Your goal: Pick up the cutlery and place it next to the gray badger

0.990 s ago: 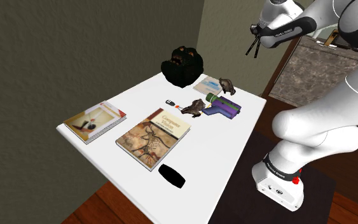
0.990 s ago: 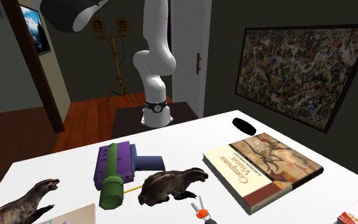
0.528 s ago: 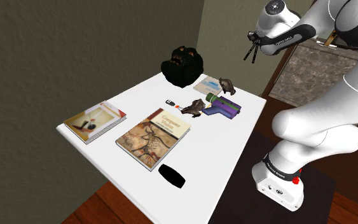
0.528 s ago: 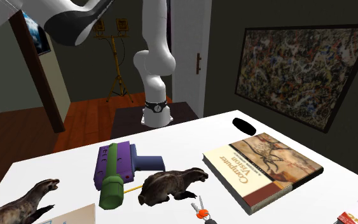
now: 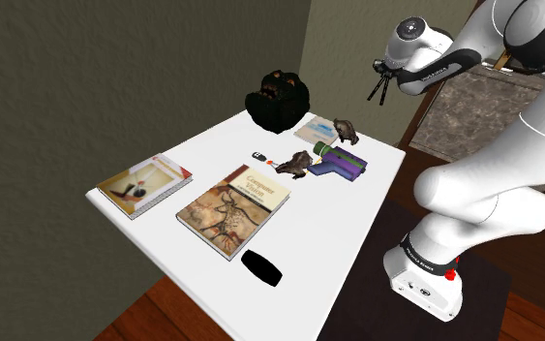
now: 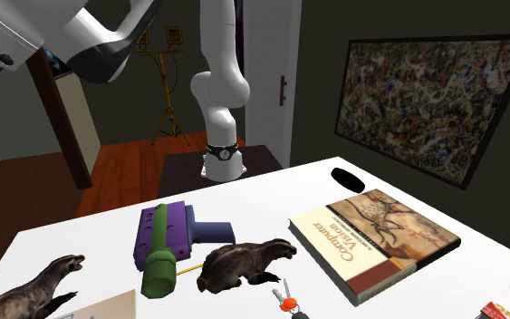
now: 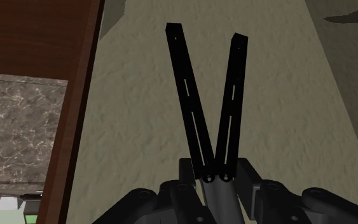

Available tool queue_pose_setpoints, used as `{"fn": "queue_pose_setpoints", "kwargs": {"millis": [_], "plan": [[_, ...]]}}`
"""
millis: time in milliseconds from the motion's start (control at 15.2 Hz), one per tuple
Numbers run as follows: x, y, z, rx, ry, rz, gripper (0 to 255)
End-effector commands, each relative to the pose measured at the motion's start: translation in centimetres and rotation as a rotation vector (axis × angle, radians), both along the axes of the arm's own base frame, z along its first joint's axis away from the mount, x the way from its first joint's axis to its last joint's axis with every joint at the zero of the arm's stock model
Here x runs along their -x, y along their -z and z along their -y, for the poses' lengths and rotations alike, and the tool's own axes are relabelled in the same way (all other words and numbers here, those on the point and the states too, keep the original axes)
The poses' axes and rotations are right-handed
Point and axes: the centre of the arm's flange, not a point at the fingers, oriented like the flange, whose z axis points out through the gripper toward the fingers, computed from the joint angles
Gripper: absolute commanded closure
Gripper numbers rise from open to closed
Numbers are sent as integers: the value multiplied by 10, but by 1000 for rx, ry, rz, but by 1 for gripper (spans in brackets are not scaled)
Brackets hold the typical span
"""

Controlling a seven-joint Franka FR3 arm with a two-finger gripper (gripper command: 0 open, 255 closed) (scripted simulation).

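Observation:
A pair of black tongs [image 7: 196, 114] is clasped at its hinge end by my gripper [image 7: 215, 181], the two arms spreading in a V away from the hand. In the shoulder view the gripper [image 5: 384, 74] and the tongs [image 5: 377, 90] hang high above the far right corner of the white table [image 5: 309, 228]. Two badger figures stand on the table. One [image 5: 299, 162] [image 6: 244, 263] is beside the purple tool; the other [image 5: 345, 130] [image 6: 35, 285] is nearer the far edge. Both are well below the gripper.
A purple and green power tool [image 5: 343, 164] lies between the badgers. A black furry head [image 5: 278, 100] sits at the far corner. Three books [image 5: 236, 205] [image 5: 144, 184], a black oval object [image 5: 261, 266] and small keys [image 6: 285, 297] also lie on the table.
The hand with the tongs has drifted toward the shoulder view's left and tipped a little lower. In the second exterior view the arm has swung further into the upper left.

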Motion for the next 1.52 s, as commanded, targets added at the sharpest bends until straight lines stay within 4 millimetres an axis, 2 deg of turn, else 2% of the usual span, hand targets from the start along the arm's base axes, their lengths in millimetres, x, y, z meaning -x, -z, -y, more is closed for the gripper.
{"fn": "queue_pose_setpoints", "kwargs": {"millis": [0, 1452], "plan": [[0, 11, -1, 0, 0, 0, 255], [0, 127, -1, 0, 0, 0, 255]]}}
